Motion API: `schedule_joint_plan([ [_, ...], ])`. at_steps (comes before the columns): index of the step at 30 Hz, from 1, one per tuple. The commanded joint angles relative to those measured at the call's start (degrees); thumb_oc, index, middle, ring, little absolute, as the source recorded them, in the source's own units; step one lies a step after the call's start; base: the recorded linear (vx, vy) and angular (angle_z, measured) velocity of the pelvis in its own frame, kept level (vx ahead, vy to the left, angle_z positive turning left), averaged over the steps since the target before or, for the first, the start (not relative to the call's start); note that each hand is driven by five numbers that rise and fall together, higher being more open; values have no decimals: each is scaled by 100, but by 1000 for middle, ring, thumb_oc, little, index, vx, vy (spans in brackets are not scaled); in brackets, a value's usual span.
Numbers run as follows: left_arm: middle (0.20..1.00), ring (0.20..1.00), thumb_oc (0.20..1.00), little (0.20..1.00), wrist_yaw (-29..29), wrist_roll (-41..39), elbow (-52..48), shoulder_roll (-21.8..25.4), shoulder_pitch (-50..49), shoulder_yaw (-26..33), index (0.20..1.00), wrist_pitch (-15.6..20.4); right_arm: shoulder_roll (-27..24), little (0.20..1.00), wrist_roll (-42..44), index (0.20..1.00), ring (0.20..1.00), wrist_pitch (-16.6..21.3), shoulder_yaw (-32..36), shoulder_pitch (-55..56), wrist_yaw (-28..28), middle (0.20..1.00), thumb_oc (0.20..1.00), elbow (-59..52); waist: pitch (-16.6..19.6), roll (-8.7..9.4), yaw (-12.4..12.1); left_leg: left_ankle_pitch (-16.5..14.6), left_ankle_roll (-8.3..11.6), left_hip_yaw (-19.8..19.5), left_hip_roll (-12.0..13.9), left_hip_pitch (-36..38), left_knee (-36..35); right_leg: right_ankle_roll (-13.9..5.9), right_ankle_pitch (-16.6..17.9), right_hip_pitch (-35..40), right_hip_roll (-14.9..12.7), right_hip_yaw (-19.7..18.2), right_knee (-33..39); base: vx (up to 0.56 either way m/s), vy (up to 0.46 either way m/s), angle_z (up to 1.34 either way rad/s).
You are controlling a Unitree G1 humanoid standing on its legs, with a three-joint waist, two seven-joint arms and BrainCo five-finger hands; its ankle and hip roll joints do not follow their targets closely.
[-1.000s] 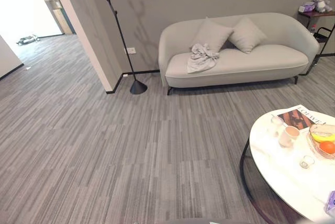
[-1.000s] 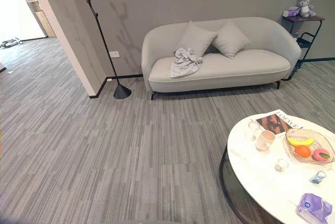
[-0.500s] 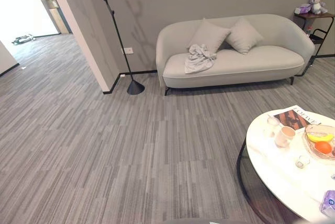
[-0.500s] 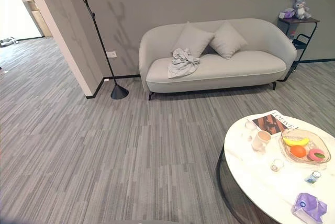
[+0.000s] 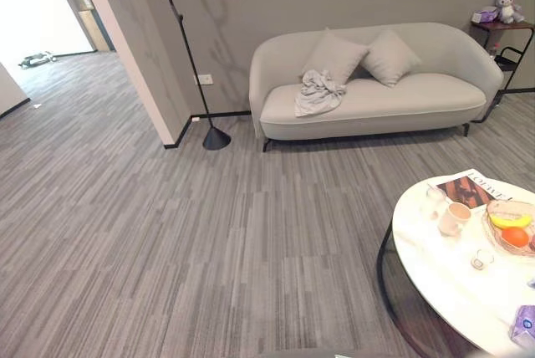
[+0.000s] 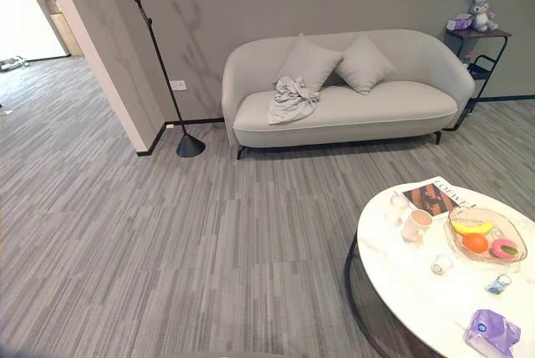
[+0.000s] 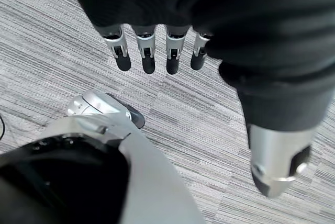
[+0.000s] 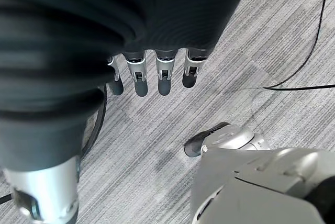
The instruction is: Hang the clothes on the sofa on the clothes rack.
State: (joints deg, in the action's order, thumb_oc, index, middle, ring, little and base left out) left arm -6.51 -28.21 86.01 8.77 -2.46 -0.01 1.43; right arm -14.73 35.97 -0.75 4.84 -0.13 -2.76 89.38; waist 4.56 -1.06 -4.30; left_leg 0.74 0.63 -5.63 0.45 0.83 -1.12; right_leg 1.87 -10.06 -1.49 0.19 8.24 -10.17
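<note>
Nothing among the furnishings has moved since the earlier frames; only the head camera has swung a little, sliding the whole room sideways in view. The crumpled pale grey garment (image 5: 318, 93) lies on the seat of the light grey curved sofa (image 5: 435, 94), toward its left end, just in front of two grey square cushions (image 5: 363, 53). Left of the sofa, by the wall corner, stands the thin black branch-shaped clothes rack (image 5: 190, 53), bare of clothing. Both hands hang over the carpet, the left hand (image 7: 152, 51) and the right hand (image 8: 152, 72) alike with fingers straight, relaxed and holding nothing. The approach seems to be the step in hand; next the robot must close on the sofa and reach for the garment. On the round white marble-topped table (image 6: 418, 270), a shallow glass bowl (image 6: 488, 235) holds a banana, an orange and a pink piece.
</note>
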Motion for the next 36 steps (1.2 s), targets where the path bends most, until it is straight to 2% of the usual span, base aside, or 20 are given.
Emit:
schedule_joint_plan([
  [1, 1000, 1000, 1000, 1000, -11, -126, 272, 59, 255, 387, 1000, 108, 105, 1000, 13, 1000, 1000, 50, -105, -184, -38, 1000, 1000, 143, -156, 318, -65, 82, 182, -199, 197, 163, -388, -319, 778, 683, -166, -165, 1517, 42, -77, -1],
  [4, 1000, 1000, 1000, 1000, 7, -282, 273, 107, 257, 495, 1000, 99, 110, 1000, -11, 1000, 1000, 65, -139, -211, -23, 1000, 1000, 113, -253, 354, -96, 62, 231, -177, 318, 160, -221, -262, 729, 732, -103, -224, 1517, 33, -93, -1],
  [7, 1000, 1000, 1000, 1000, 52, -363, 302, 130, 343, 535, 1000, 91, 107, 1000, -21, 1000, 1000, 87, -205, -310, 2, 1000, 1000, 79, -497, 420, -127, 51, 280, -166, 327, -328, 790, -175, 708, 747, -88, -314, 1469, 3, -110, -4],
  [9, 1000, 1000, 1000, 1000, 49, -186, 330, 60, 449, 313, 1000, 48, 116, 1000, -161, 1000, 1000, 39, -417, -392, -6, 1000, 1000, 70, -715, 448, -165, 507, 81, -231, 233, -1157, 2138, -48, 648, 766, -48, -480, 1325, 82, -116, -25],
  [11, 1000, 1000, 1000, 1000, 29, -141, 323, 35, 466, 246, 1000, 36, 102, 1000, -220, 1000, 1000, 19, -473, -406, -21, 1000, 1000, 87, -730, 424, -185, 492, 18, -252, 133, -1347, 2227, -43, 615, 759, -36, -517, 1296, 116, -18, -30],
  [12, 1000, 1000, 1000, 1000, -11, -84, 335, 17, 460, 184, 1000, 15, 80, 1000, -334, 1000, 1000, -7, -551, -412, -46, 1000, 1000, 114, -720, 406, -249, 330, -10, -268, -136, -1619, 2097, -62, 552, 786, -30, -603, 1284, 144, 2, -18],
  [15, 1000, 1000, 1000, 1000, -48, 15, 364, 11, 440, 162, 1000, 3, 78, 1000, -447, 1000, 1000, -4, -614, -420, -78, 1000, 1000, 94, -671, 367, -319, 151, -25, -169, -378, -1656, 1551, -104, 449, 881, 8, -685, 1319, 212, 36, -11],
  [16, 1000, 1000, 1000, 1000, -66, 61, 387, 6, 406, 152, 1000, 9, 81, 1000, -513, 1000, 1000, 6, -650, -418, -80, 1000, 1000, 74, -646, 339, -366, 278, -31, -91, -479, -1662, 1171, -116, 370, 970, 53, -749, 1324, 442, 72, -43],
  [18, 1000, 1000, 1000, 1000, -115, 150, 345, 22, 284, 164, 1000, 37, 148, 1000, -721, 1000, 1000, 0, -807, -420, -98, 1000, 1000, 44, -548, 202, -618, 900, -67, 80, -930, -1944, 10, -42, 78, 1382, 337, -1202, 1286, 558, 66, -81],
  [22, 1000, 1000, 1000, 1000, -75, 189, 341, 60, 247, 145, 1000, 75, 255, 1000, -964, 1000, 1000, -4, -962, -472, -74, 1000, 1000, 35, -525, 251, -845, 1079, -54, 290, -1108, -2322, -330, 19, -81, 1734, 405, -1758, 1267, 395, 76, -92],
  [26, 1000, 1000, 1000, 1000, -94, 174, 391, 161, 131, 363, 1000, 54, 382, 1000, -1294, 1000, 1000, -47, -1035, -460, -141, 1000, 1000, 38, -395, 406, -1024, 1153, -193, 661, -889, -2435, -359, -57, -193, 2125, 266, -2184, 1099, 536, 222, -107],
  [27, 1000, 1000, 1000, 1000, -91, 108, 468, 225, 88, 459, 1000, 55, 456, 1000, -1333, 1000, 1000, -42, -1000, -351, -179, 1000, 1000, 89, -312, 515, -1011, 1307, -280, 671, -864, -2350, -293, -107, -96, 2205, 203, -2182, 994, 560, 246, -92],
  [28, 1000, 1000, 1000, 1000, -88, 68, 455, 318, 106, 536, 1000, 32, 493, 1000, -1204, 1000, 1000, -55, -862, -264, -211, 1000, 1000, 132, -216, 776, -987, 1317, -357, 605, -925, -2157, -211, -396, 447, 2045, 6, -2014, 517, 700, 285, -59],
  [29, 1000, 1000, 1000, 1000, -105, 92, 460, 356, 122, 534, 1000, 23, 482, 1000, -1129, 1000, 1000, -63, -810, -245, -246, 1000, 1000, 167, -159, 896, -992, 1212, -375, 555, -938, -2008, -205, -740, 1058, 1913, -61, -1931, 155, 460, 171, -33],
  [30, 1000, 1000, 1000, 1000, -106, 92, 461, 355, 123, 533, 1000, 23, 480, 1000, -1129, 1000, 1000, -63, -809, -246, -247, 1000, 1000, 168, -140, 874, -1013, 1221, -369, 563, -901, -2027, -208, -737, 1081, 1884, -35, -1959, 158, 290, 91, -15],
  [32, 1000, 1000, 1000, 1000, -135, 270, 438, 412, 154, 414, 1000, 33, 518, 1000, -1048, 1000, 1000, -25, -802, -240, -277, 1000, 1000, 166, -150, 937, -1003, 1017, -424, 538, -806, -1755, -148, -1221, 1990, 1668, -77, -1694, -692, 409, 182, -41],
  [33, 1000, 1000, 1000, 1000, -107, 416, 339, 493, 258, 193, 1000, 28, 543, 1000, -1028, 1000, 1000, 38, -860, -279, -252, 1000, 1000, 9, -225, 822, -897, 744, -531, 248, -649, -1232, -154, -1394, 2519, 1142, -168, -1087, -1907, 392, 211, -21],
  [34, 1000, 1000, 1000, 1000, -107, 416, 339, 490, 258, 194, 1000, 27, 540, 1000, -1028, 1000, 1000, 37, -860, -280, -252, 1000, 1000, 9, -210, 804, -896, 746, -527, 243, -629, -1253, -146, -1391, 2535, 1125, -148, -1088, -1900, 603, 345, 37],
  [35, 1000, 1000, 1000, 1000, -39, 513, 318, 533, 350, 34, 1000, 34, 590, 1000, -1014, 1000, 1000, 91, -902, -295, -203, 1000, 1000, -179, -299, 611, -742, 472, -645, -34, -462, -710, -137, -1159, 2259, 544, -276, -518, -2769, 322, 187, 56],
  [36, 1000, 1000, 1000, 1000, -39, 513, 318, 533, 350, 34, 1000, 34, 590, 1000, -1014, 1000, 1000, 91, -902, -295, -203, 1000, 1000, -179, -299, 611, -742, 472, -645, -34, -462, -710, -137, -1159, 2259, 544, -276, -518, -2769, 467, 248, 92],
])
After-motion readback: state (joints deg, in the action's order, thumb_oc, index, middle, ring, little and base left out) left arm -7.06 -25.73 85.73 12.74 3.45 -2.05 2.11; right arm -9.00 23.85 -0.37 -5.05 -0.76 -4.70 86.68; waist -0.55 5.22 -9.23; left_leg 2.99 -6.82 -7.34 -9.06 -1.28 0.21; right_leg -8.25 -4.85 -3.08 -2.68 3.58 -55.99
